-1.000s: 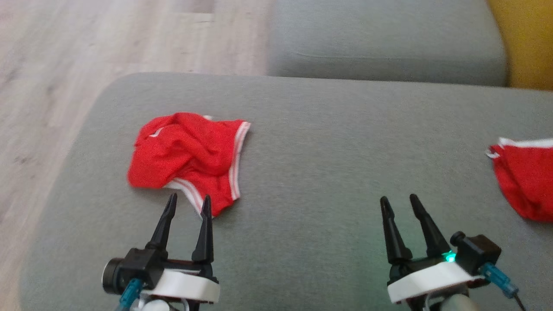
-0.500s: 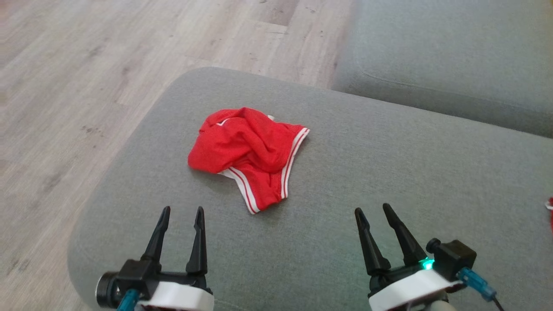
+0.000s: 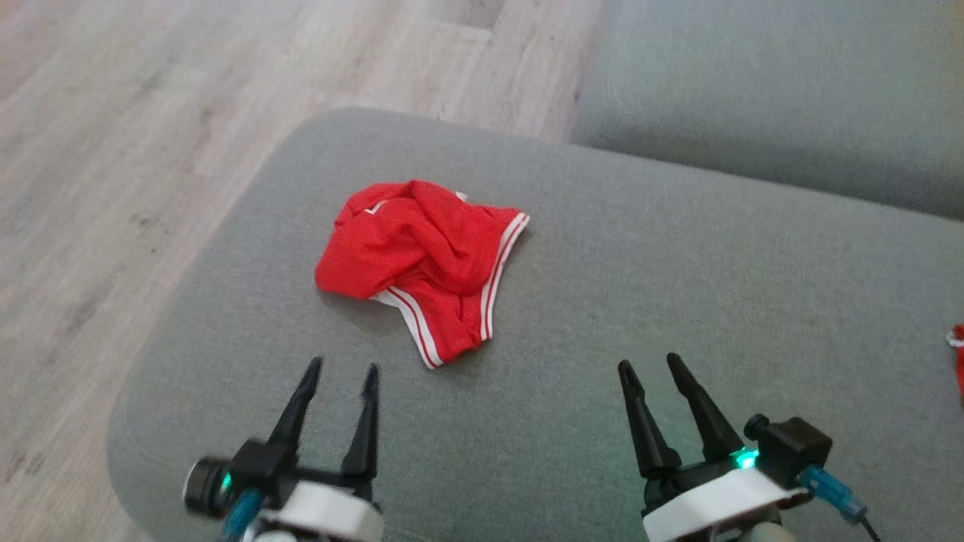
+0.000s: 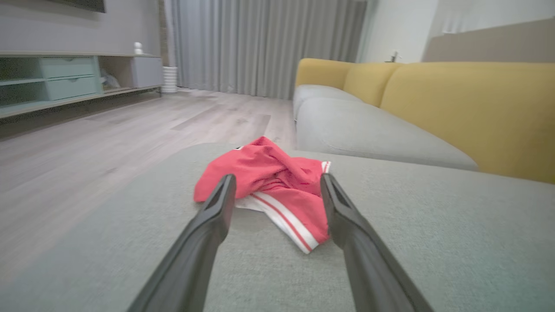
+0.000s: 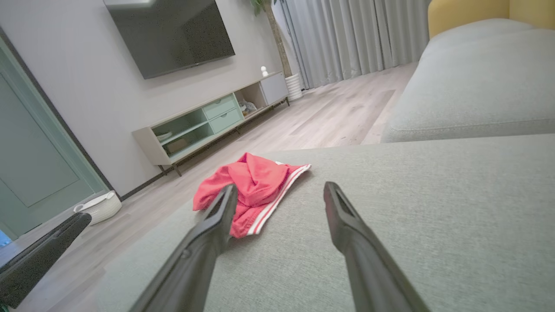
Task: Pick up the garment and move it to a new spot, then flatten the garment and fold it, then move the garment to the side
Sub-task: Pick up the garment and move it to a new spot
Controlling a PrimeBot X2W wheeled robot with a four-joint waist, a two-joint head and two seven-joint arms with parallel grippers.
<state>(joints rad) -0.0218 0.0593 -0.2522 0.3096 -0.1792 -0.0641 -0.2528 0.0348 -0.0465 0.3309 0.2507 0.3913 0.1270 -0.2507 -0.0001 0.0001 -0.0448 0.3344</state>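
Garment: red shorts with white-striped hems (image 3: 422, 263) lie crumpled in a heap on the grey cushion (image 3: 678, 316). They sit toward its rounded left corner, near the edge above the wooden floor (image 3: 113, 150).
Lay of cloth: it is bunched and folded over itself, with one striped leg hem pointing toward the robot; nothing is flattened yet.
Left gripper: the left gripper (image 3: 342, 366) has its fingers spread apart and holds nothing. It is poised just short of the near striped hem. The left wrist view frames the shorts between the two fingers, which reads as lining up for a grab.
Right gripper: the right gripper (image 3: 649, 362) also has its fingers apart and empty. It stands over bare cushion, well apart from the shorts, probably because the heap lies nearer the other arm.
Step in hand: this looks like the approach to the first pick-up; nothing is lifted.
Reason for spread fingers: they likely stand wide so they can straddle a thick fold rather than a single layer.
Likely new spot: the open middle of the cushion seems to offer room for flattening.
Risk: a push instead of a pinch could slide the shorts toward the cushion's edge.
Bystander: another red cloth (image 3: 958, 361) is cut off at the right edge, and I cannot tell what it is.
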